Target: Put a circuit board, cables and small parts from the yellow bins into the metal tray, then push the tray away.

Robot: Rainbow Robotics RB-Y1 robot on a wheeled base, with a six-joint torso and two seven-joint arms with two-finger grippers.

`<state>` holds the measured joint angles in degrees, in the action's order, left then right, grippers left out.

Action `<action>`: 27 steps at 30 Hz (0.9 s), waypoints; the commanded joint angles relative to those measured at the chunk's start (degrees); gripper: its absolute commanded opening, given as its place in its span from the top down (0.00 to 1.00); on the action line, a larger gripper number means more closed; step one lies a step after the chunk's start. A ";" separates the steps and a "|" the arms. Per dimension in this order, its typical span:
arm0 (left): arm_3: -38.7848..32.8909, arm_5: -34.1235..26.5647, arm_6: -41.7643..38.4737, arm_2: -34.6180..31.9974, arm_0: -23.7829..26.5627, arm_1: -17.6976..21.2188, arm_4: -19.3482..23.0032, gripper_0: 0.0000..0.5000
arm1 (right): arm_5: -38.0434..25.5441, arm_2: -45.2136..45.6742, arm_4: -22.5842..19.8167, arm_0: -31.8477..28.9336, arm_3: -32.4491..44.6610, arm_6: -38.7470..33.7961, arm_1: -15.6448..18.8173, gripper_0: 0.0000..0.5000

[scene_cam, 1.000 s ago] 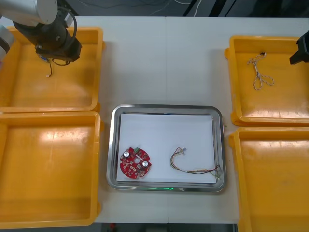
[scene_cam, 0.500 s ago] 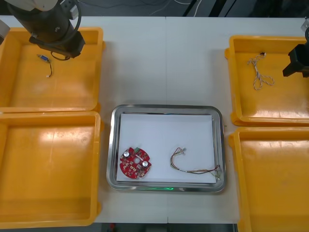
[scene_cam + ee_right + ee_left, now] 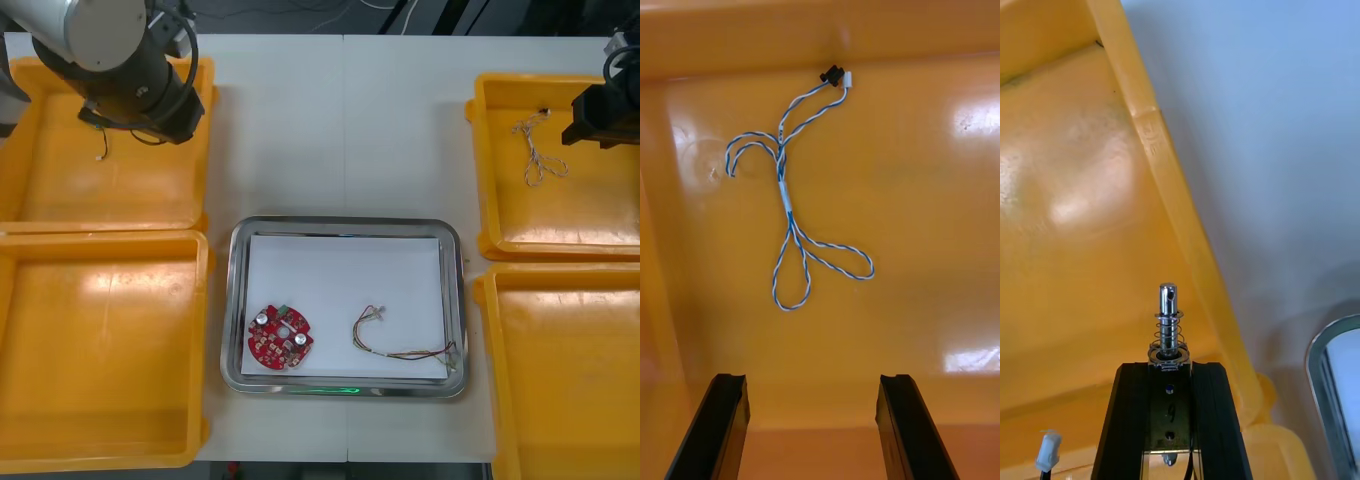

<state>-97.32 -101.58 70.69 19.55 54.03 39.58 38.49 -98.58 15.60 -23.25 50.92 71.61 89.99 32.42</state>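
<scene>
So the left gripper [image 3: 1169, 369] is pinched tight on a small metal part [image 3: 1168, 313], a shiny pin with a spring round it that sticks up from between the fingers. It's hanging over the inner edge of the far left bin [image 3: 40, 190], right by the bare table [image 3: 340, 130]. A bit of cable with a white plug [image 3: 1047, 451] lies in that bin too.

Over on the other side, the right gripper [image 3: 811, 382] has its fingers spread wide with nothing in them. It sits above the far right bin [image 3: 560, 215], and the twisted blue and white cable [image 3: 790, 225] lies loose on the bin floor just past the fingertips.

The tray [image 3: 340, 222] sits in the middle between the bins, white inside. It's got the round red board [image 3: 281, 338] near its front left corner and a red and yellow cable [image 3: 395, 342] beside that, toward the front right.
</scene>
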 commanded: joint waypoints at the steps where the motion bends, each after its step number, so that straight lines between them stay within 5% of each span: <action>1: -7.09 -0.64 -9.61 -1.36 -3.75 1.03 0.18 1.00 | 2.87 -1.71 1.71 2.87 -1.12 -1.66 -1.83 0.00; 27: -18.52 5.78 -30.53 13.06 -11.40 -4.60 -9.75 1.00 | 19.30 -5.49 3.47 2.78 -15.98 -2.18 -4.56 0.00</action>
<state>-113.68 -97.60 41.19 30.09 43.68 36.08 30.24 -79.84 10.99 -19.53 51.05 55.94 89.98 28.42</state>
